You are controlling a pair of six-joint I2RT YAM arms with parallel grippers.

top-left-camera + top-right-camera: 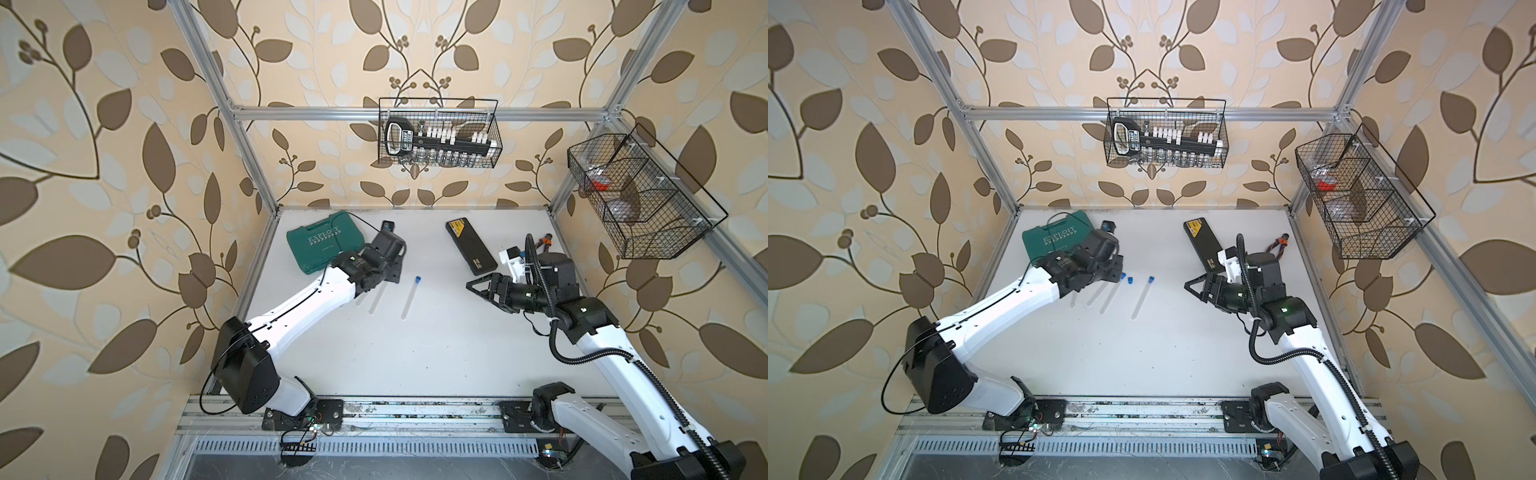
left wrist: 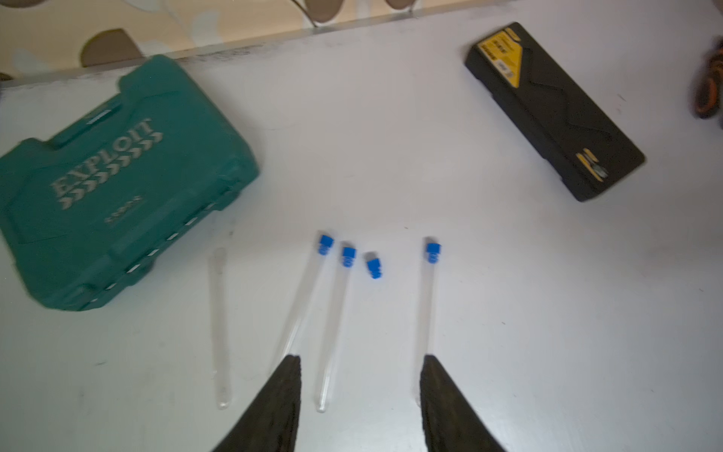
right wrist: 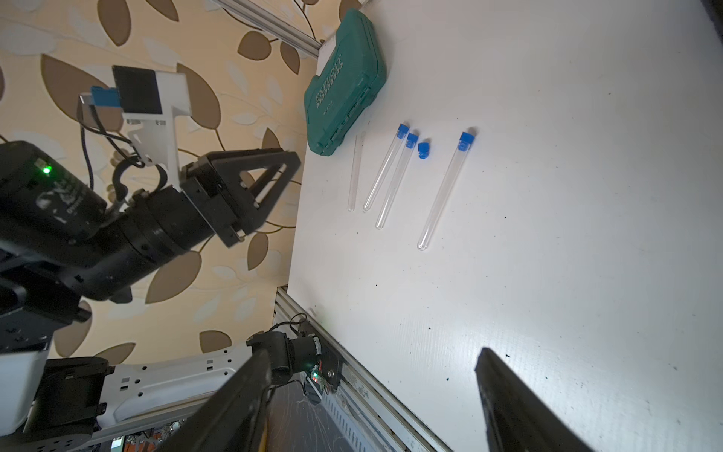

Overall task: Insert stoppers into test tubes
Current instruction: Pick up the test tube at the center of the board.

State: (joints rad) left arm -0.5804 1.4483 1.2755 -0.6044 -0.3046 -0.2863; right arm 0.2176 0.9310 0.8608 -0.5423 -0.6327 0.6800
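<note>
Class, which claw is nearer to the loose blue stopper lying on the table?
Left. The left claw hangs over the test tubes close by the loose stopper; the right claw is farther off, past the tube lying apart.

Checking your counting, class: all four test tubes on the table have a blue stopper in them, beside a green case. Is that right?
Only three do. The left wrist view shows the test tube nearest the green case open, the fourth stopper lying loose on the table.
</note>
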